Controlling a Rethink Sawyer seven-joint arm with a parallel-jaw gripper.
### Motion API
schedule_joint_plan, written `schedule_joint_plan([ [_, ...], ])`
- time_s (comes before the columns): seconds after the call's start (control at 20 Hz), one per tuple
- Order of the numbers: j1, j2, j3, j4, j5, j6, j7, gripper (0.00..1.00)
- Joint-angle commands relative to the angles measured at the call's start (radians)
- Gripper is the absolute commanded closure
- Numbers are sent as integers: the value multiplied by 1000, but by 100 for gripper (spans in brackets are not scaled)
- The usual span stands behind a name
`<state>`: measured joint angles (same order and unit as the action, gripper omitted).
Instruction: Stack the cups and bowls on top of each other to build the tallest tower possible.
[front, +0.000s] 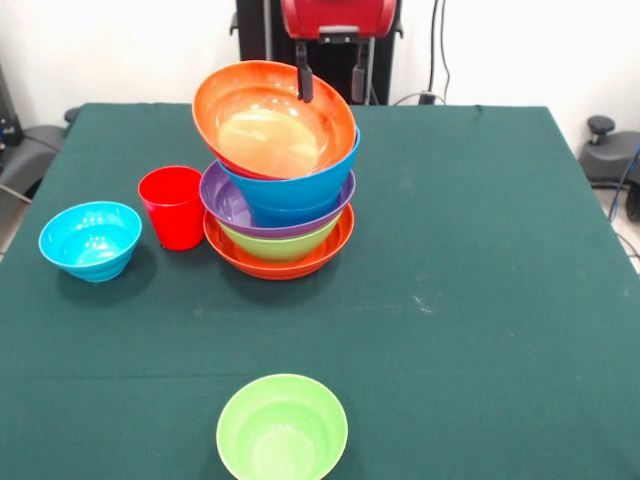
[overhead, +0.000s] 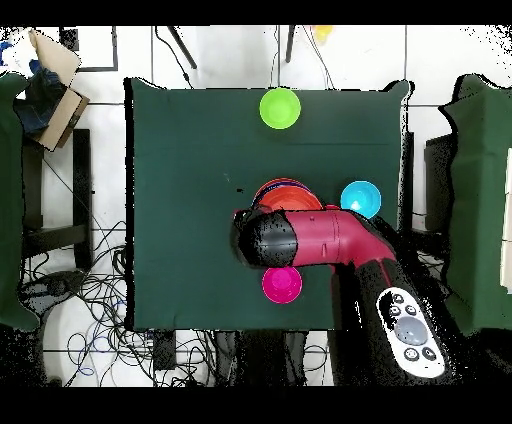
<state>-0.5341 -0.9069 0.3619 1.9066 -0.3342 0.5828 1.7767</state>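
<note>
1. Front view: the gripper (front: 328, 82), at upper centre, is pinching the far rim of a wide glossy orange plastic bowl (front: 268, 120), one finger (front: 304, 76) inside it and one behind.
2. This bowl is sitting tilted on the tower (front: 282, 225); released off-centre, it could slide off.
3. Counted here: five stacked bowls, one loose blue bowl (front: 90, 240) at left, one loose green bowl (front: 282, 428) at bottom, one red plastic tumbler (front: 173, 206).
4. Overhead view: the red arm (overhead: 315, 240) is covering the tower; a small magenta bowl (overhead: 282, 285) is lying below centre.
</note>
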Motion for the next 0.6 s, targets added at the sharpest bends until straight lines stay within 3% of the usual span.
schedule_joint_plan([
  [0.05,19,49,-50,-20,-1,10,118,0],
  [0.6,-38,3,-49,117,-5,-124,93,0],
])
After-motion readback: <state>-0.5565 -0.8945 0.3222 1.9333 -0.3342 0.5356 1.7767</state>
